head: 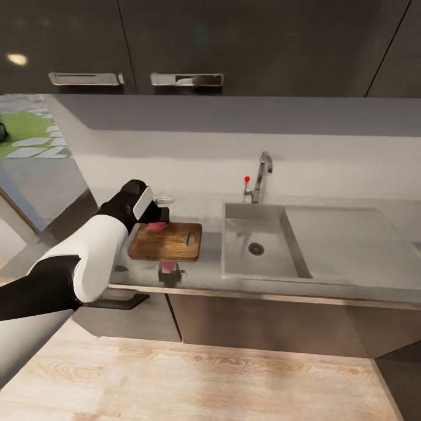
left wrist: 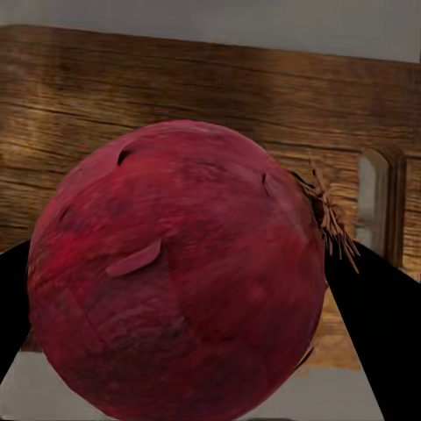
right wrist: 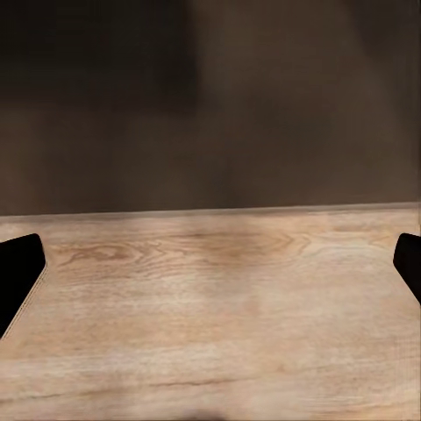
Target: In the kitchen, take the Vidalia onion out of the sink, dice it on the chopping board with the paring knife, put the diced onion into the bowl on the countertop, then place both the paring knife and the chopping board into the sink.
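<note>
My left gripper (head: 156,220) is shut on the Vidalia onion (head: 155,226), a dark red bulb held just above the far-left part of the brown chopping board (head: 169,242). In the left wrist view the onion (left wrist: 180,281) sits between the two dark fingers (left wrist: 379,338), with the board (left wrist: 210,96) and its slot handle behind. The grey sink (head: 257,251) with its round drain lies right of the board, set into the countertop (head: 351,234). A small pale object (head: 165,199), perhaps the bowl, shows behind the gripper. My right gripper (right wrist: 210,272) is open over wooden floor. The paring knife is out of view.
The chrome tap (head: 262,175) with a red knob stands behind the sink. A pinkish, dark-edged patch (head: 168,268) lies on the glossy worktop in front of the board, possibly a reflection. Dark wall cabinets (head: 187,41) hang overhead. The drainboard (head: 345,240) stretches right.
</note>
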Tool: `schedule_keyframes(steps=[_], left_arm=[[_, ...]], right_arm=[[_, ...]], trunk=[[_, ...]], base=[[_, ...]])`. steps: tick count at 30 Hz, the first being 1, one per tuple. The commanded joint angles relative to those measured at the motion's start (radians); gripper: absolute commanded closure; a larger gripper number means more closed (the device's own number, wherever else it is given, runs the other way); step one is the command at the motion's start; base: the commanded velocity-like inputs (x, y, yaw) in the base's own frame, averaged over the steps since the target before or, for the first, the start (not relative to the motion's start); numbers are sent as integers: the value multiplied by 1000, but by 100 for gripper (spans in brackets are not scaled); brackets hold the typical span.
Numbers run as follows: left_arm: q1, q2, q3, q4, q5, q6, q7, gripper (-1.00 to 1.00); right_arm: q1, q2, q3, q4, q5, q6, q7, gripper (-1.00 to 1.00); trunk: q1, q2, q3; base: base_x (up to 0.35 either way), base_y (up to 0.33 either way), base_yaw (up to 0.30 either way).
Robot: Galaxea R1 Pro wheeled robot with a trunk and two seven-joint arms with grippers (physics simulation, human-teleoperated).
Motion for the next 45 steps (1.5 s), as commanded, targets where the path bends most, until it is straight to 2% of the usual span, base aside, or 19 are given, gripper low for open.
schedule_keyframes(steps=[1,9,20,45], left_arm=[[-1,-1,8,-1,2,3,7,100],[-1,-1,8,15,3,5,7,100],[-1,-5,8,132,3,2,5,100],[-1,-6,8,155,3,1,5,100]], right_arm=[[-1,0,-8,0,11,-2,-5,-100],[-1,0,-8,1,11,-2,-5,-100],[-1,0,-8,0,11,-2,-5,-100],[-1,0,-8,1,11,-2,-5,-100]], trunk=[[1,-2,-2],[1,-2,-2],[1,-2,-2],[1,-2,-2]], base=[[256,136,0],[128,65,0],[3,1,0],[3,0,0]])
